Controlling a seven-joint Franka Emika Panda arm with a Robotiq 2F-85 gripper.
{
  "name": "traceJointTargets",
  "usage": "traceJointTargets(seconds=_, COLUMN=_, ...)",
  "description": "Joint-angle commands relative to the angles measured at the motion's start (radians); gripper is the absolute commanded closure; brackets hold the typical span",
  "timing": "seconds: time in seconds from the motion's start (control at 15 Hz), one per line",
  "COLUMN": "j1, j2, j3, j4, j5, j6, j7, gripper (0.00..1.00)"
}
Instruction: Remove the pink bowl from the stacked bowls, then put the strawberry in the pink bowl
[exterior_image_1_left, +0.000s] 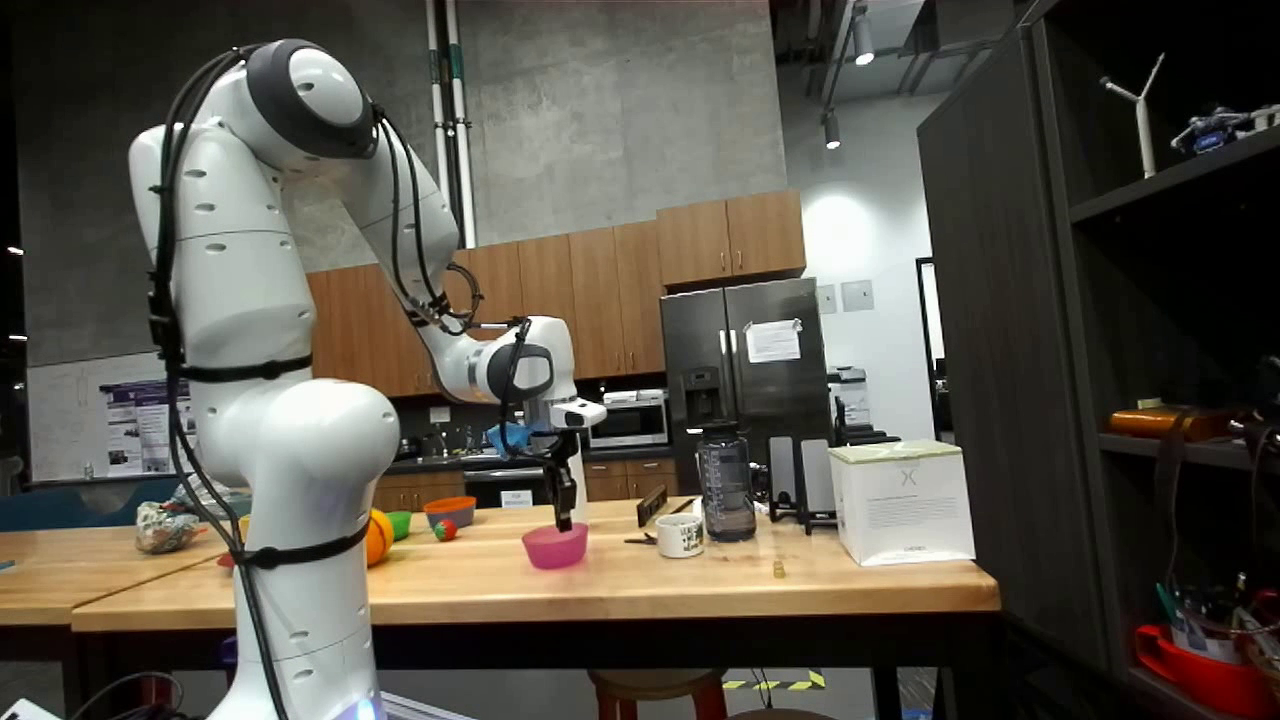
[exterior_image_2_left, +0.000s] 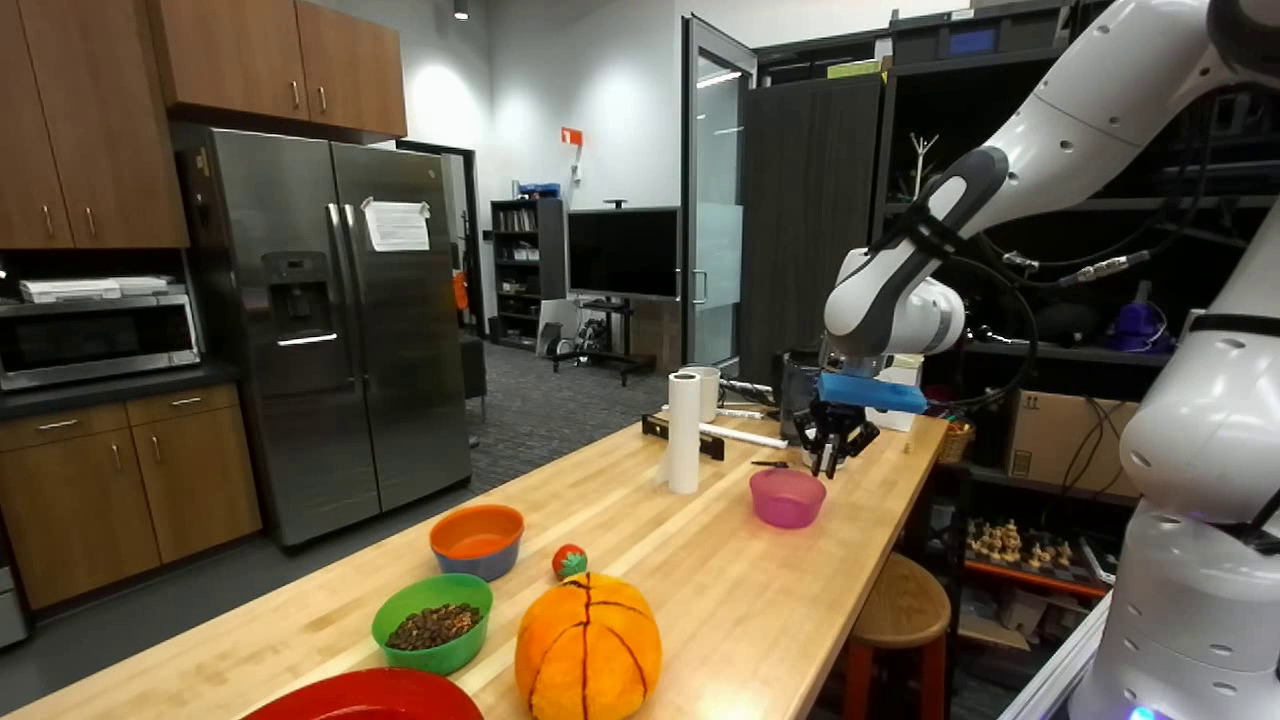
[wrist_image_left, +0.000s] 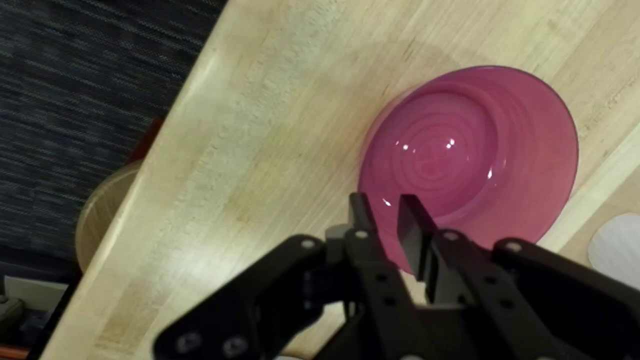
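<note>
Pink bowl (exterior_image_1_left: 555, 551) upright on the table (exterior_image_1_left: 660, 590), gripper (exterior_image_1_left: 563, 527) pointed down at its rim
In an exterior view the gripper is seen close to the rim; contact cannot be confirmed. In an exterior view the strawberry (exterior_image_2_left: 570, 562) is seen on the table, well apart from the pink bowl and not yet placed in it. In the wrist view the fingers (wrist_image_left: 415, 220) are parted, with a stretch of rim seen between them. The pink bowl is judged light, smooth and a little springy: easily slid or tipped, best pinched across one wall. The strawberry is judged light and soft, best held gently around its widest part.
</note>
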Motion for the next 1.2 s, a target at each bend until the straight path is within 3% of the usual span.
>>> traceJointTargets(seconds=0.0, j1=0.007, j2=0.016, j3=0.007, j4=0.021, j5=-0.001, j6=0.008, j7=-0.001, gripper=0.47)
traceJointTargets(seconds=0.47, j1=0.027, j2=-0.027, j3=0.061, j4=0.054, j5=-0.056, j6=-0.031, j7=0.010, gripper=0.00)
traceJointTargets(seconds=1.13, j1=0.134, j2=0.013, j3=0.152, j4=0.162, j5=-0.083, j6=-0.080, j7=-0.019, gripper=0.00)
